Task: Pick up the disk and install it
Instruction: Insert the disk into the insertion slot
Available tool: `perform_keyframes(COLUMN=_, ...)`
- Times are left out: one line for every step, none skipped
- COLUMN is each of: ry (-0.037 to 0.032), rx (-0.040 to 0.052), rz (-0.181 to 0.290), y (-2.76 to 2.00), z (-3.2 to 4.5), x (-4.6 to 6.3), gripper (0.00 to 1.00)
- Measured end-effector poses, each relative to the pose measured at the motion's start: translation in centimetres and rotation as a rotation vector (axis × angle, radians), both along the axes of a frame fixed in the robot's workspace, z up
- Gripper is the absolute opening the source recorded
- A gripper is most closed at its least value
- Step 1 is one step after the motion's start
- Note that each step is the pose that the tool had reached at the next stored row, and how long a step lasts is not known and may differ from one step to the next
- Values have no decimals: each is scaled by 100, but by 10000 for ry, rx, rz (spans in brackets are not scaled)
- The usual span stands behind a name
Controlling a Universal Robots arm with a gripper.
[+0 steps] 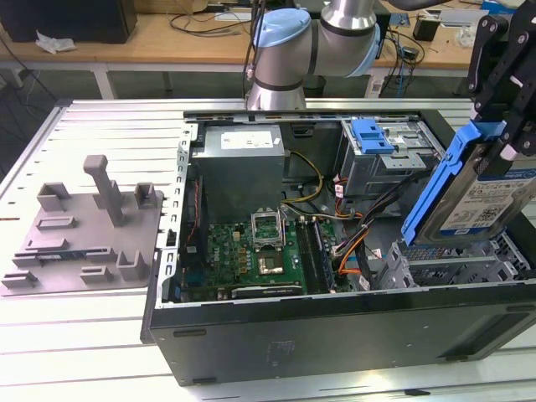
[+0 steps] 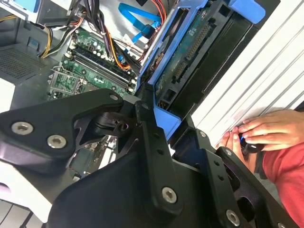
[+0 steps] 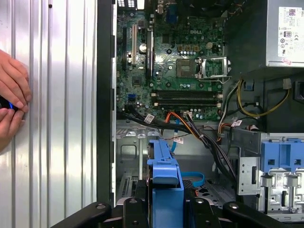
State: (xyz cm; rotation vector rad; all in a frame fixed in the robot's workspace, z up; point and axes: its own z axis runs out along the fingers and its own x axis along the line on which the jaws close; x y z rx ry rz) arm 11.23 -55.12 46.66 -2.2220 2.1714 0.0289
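Exterior view: the gripper (image 1: 502, 141) is seen at the exterior view's right, fingers clamped on the disk (image 1: 479, 199), held tilted above the drive cage (image 1: 444, 270) of the open computer case (image 1: 335, 328) containing a motherboard (image 1: 251, 251).

the arm (image 1: 314, 42) bends at its grey-and-blue joints at the back of the exterior view. the black gripper (image 1: 505, 126) hangs at that view's right, fingers clamped on the tilted disk (image 1: 473, 197).
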Motion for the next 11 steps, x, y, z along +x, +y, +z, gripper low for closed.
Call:
perform_keyframes(ry=0, rx=0, rz=-2, y=-2, z=0, x=0, gripper=37)
perform_keyframes(ry=1, rx=0, rz=-6, y=-4, z=0, x=1, gripper=37)
perform_keyframes(ry=0, rx=0, rz=-7, y=-7, z=0, x=4, gripper=37)
perform_keyframes(ry=0, rx=0, rz=-9, y=-11, z=0, x=7, gripper=37)
perform_keyframes(ry=0, rx=0, rz=-13, y=-15, z=0, x=8, gripper=37)
perform_keyframes(ry=0, rx=0, rz=-17, y=-20, z=0, x=9, gripper=37)
perform_keyframes(ry=0, rx=0, rz=-21, y=-25, z=0, x=9, gripper=37)
perform_keyframes(ry=0, rx=1, rz=-37, y=-36, z=-1, x=10, gripper=37)
perform_keyframes(ry=0, rx=1, rz=-49, y=-41, z=-2, x=10, gripper=37)
perform_keyframes(ry=0, rx=1, rz=-58, y=-45, z=-2, x=10, gripper=37)
perform_keyframes(ry=0, rx=1, rz=-71, y=-47, z=-4, x=10, gripper=37)
